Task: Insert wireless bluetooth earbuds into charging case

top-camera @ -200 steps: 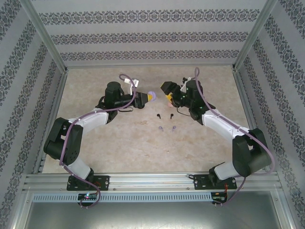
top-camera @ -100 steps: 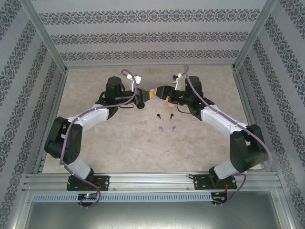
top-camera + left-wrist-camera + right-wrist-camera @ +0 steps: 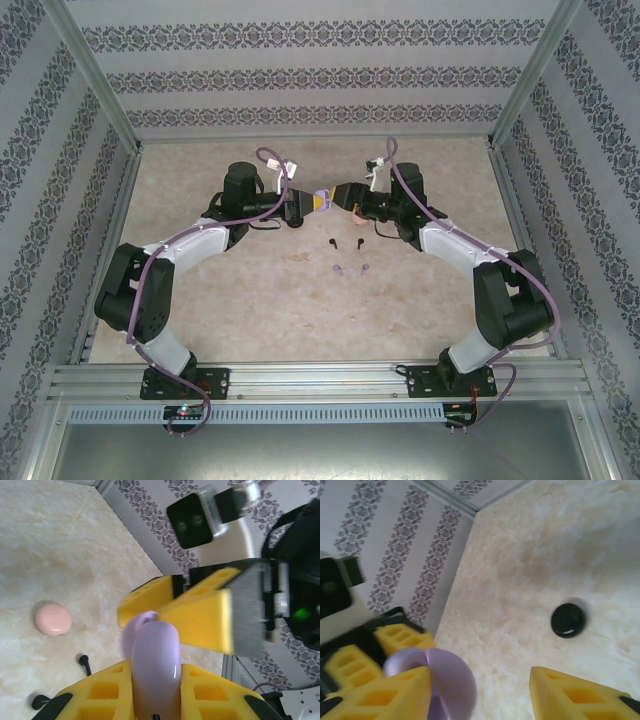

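- Clamping a glossy lilac rounded charging case (image 3: 156,660) edge-up between the yellow foam fingers (image 3: 100,695) of the left gripper (image 3: 308,203); holding it off the beige marbled tabletop (image 3: 250,300), over the far middle
- Facing it nose to nose with the right gripper (image 3: 340,194); closing those yellow jaws, still partly open, gripping nothing; reaching with one finger just beside the case's upper edge, touching or not impossible to tell
- Lying loose on the tabletop, nearer the arm bases than the grippers and outside any case: two tiny black stemmed earbuds (image 3: 331,243), side by side but apart; nearer still, two tiny lilac earbuds (image 3: 339,270), likewise apart
- Resting shut on the tabletop near the black earbuds: a round pale pink case (image 3: 53,619)
- Sitting on the tabletop, well apart from the lilac case: a round glossy black case (image 3: 568,620)
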Controlling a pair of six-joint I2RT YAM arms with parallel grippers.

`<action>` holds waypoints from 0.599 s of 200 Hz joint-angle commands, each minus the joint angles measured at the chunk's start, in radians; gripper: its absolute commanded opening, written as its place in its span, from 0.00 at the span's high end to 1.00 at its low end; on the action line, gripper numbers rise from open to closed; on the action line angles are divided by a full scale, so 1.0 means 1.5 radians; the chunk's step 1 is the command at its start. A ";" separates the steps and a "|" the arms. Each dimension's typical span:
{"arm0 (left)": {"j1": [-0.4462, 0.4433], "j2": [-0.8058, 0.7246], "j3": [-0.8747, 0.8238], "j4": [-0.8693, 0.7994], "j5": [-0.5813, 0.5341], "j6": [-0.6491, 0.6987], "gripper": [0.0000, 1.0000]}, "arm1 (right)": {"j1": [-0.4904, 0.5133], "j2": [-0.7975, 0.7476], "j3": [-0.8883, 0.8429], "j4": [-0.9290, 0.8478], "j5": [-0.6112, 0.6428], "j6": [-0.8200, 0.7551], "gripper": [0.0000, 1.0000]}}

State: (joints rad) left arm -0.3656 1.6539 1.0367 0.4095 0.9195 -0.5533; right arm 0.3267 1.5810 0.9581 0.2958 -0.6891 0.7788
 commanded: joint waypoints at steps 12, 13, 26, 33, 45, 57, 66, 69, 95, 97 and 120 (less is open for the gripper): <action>-0.005 -0.027 0.003 0.039 0.031 0.009 1.00 | -0.018 -0.005 -0.038 -0.009 0.015 -0.006 0.46; -0.005 -0.027 0.003 0.040 0.032 0.008 1.00 | -0.019 -0.005 -0.039 -0.009 0.015 -0.006 0.46; -0.006 -0.025 0.003 0.042 0.032 0.007 1.00 | -0.023 -0.018 -0.047 -0.010 0.010 -0.006 0.46; -0.005 -0.026 0.002 0.042 0.032 0.007 1.00 | -0.025 -0.027 -0.052 -0.008 0.005 -0.005 0.46; -0.005 -0.025 0.002 0.043 0.031 0.006 1.00 | -0.026 -0.043 -0.059 -0.005 -0.002 -0.003 0.46; -0.005 -0.023 0.001 0.049 0.030 0.002 1.00 | -0.026 -0.060 -0.065 0.004 -0.014 0.001 0.46; -0.005 -0.023 -0.001 0.056 0.028 -0.003 1.00 | -0.024 -0.071 -0.069 0.013 -0.023 0.006 0.46; -0.005 -0.022 -0.001 0.059 0.027 -0.006 1.00 | -0.024 -0.074 -0.070 0.017 -0.026 0.010 0.46; -0.005 -0.018 -0.010 0.096 0.021 -0.030 1.00 | -0.007 -0.089 -0.069 0.039 -0.030 0.028 0.51; -0.005 -0.018 -0.011 0.098 0.022 -0.033 1.00 | -0.005 -0.089 -0.068 0.040 -0.029 0.028 0.51; -0.005 -0.013 -0.014 0.117 0.021 -0.048 1.00 | 0.017 -0.082 -0.049 0.045 -0.027 0.033 0.56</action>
State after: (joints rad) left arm -0.3668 1.6493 1.0279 0.4900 0.9417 -0.5884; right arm 0.3176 1.4639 0.8593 0.3202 -0.7078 0.8120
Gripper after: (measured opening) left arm 0.188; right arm 0.456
